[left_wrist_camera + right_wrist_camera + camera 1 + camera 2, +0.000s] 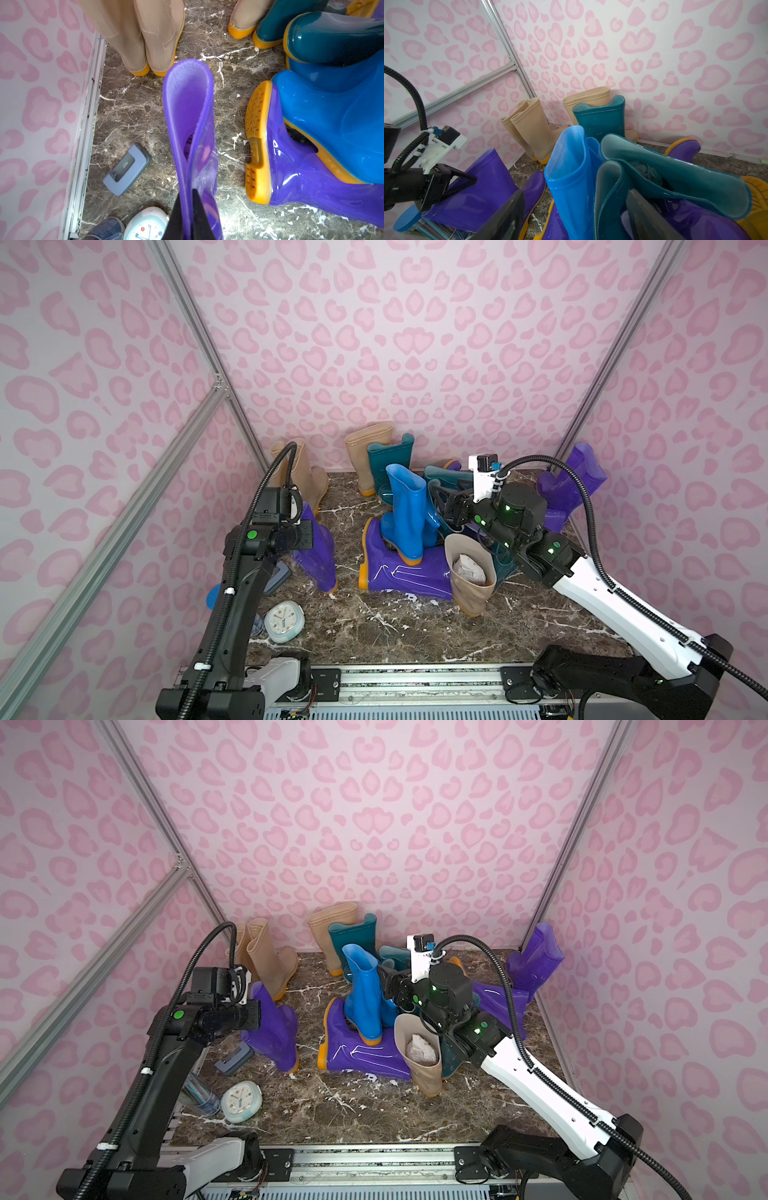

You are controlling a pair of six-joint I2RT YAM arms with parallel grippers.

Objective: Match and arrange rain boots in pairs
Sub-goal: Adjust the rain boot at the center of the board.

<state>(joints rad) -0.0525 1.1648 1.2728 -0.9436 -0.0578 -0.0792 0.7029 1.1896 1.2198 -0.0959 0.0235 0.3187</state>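
Observation:
My left gripper (187, 193) is shut on the shaft rim of an upright purple rain boot (187, 99), which stands at the left in both top views (318, 560) (276, 1036). My right gripper (575, 193) is open in the middle pile. Its fingers straddle the tops of a bright blue boot (566, 176) and a dark teal boot (612, 187), and one finger stands clear of the blue one. The blue boot (405, 510) stands on a purple boot (399, 572) lying on its side. A beige pair (299, 472) stands at the back left.
A beige boot (368, 452) and a teal boot (388, 460) stand at the back wall, a paper-stuffed beige boot (471, 576) in front, and a purple boot (575, 481) leans at the right wall. A clock (284, 620), a grey-blue box (126, 169) and a clear cylinder (201, 1094) lie front left.

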